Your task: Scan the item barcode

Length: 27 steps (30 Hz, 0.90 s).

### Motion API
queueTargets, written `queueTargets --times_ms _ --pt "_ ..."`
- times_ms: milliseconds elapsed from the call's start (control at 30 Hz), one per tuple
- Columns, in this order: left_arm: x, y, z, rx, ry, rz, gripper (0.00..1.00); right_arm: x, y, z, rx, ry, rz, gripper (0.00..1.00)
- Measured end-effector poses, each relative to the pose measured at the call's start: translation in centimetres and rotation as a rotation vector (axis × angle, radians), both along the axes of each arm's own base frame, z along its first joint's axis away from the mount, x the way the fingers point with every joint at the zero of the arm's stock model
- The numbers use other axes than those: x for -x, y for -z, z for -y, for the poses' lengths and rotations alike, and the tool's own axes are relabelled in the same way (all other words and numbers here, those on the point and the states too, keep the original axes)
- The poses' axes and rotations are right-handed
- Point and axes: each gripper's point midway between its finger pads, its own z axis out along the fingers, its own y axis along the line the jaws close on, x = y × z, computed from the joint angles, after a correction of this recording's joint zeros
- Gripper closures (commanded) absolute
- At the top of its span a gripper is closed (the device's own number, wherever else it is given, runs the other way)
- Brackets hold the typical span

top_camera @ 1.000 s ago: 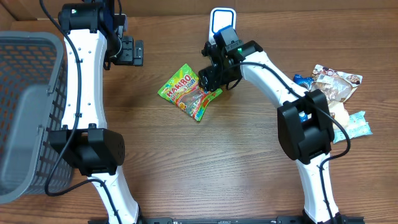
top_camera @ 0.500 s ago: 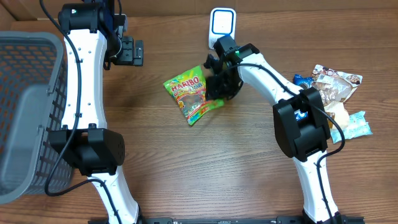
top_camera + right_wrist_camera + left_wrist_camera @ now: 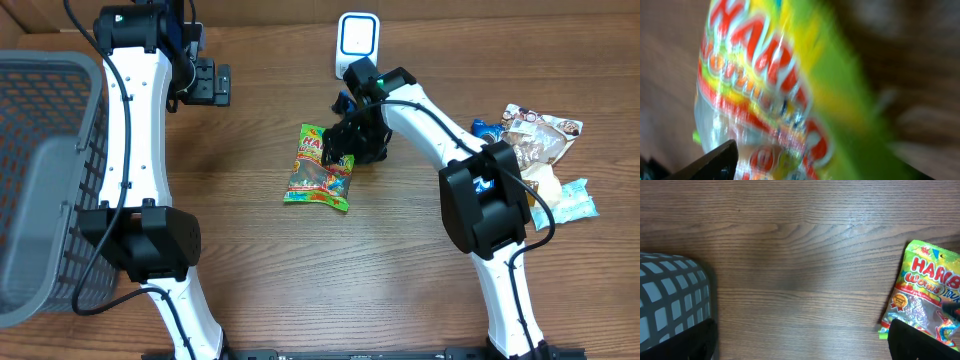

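Right gripper [image 3: 343,148] is shown low over the top corner of the bag [image 3: 320,178]; whether the bag is pinched cannot be told from the blurred wrist view. The bag lies face up just beside and below it, with the scanner [image 3: 356,40] well beyond. Left gripper [image 3: 218,84] is held spread and empty, far off. A thin corner grip could be lost on lifting, or the barcode, likely underneath, turned away from the scanner. "HARIBO" and "Worms" can be read.
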Motion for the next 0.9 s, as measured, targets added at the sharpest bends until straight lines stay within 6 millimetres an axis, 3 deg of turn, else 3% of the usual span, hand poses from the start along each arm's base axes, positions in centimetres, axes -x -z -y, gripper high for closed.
queueTargets --times_ms 100,200,267,333,500,700,900 --pt "0.0 0.0 0.0 0.000 0.000 0.000 0.00 -1.3 0.1 -0.2 -0.008 0.061 0.026 0.24" --pt "0.0 0.0 0.0 0.000 0.000 0.000 0.00 -1.5 1.0 -0.5 -0.009 0.126 0.017 0.32" --pt "0.0 0.0 0.0 0.000 0.000 0.000 0.00 -1.4 1.2 -0.8 -0.008 0.152 0.007 0.52" --pt "0.0 0.0 0.0 0.000 0.000 0.000 0.00 -0.9 1.5 -1.1 0.000 0.168 -0.008 0.96" --pt "0.0 0.0 0.0 0.000 0.000 0.000 0.00 0.9 2.1 -2.0 0.011 0.158 -0.057 0.96" --pt "0.0 0.0 0.0 0.000 0.000 0.000 0.00 1.0 0.4 -1.2 0.027 0.157 -0.090 0.96" --pt "0.0 0.0 0.0 0.000 0.000 0.000 0.00 -0.7 -4.4 4.7 0.206 0.231 0.027 0.96"
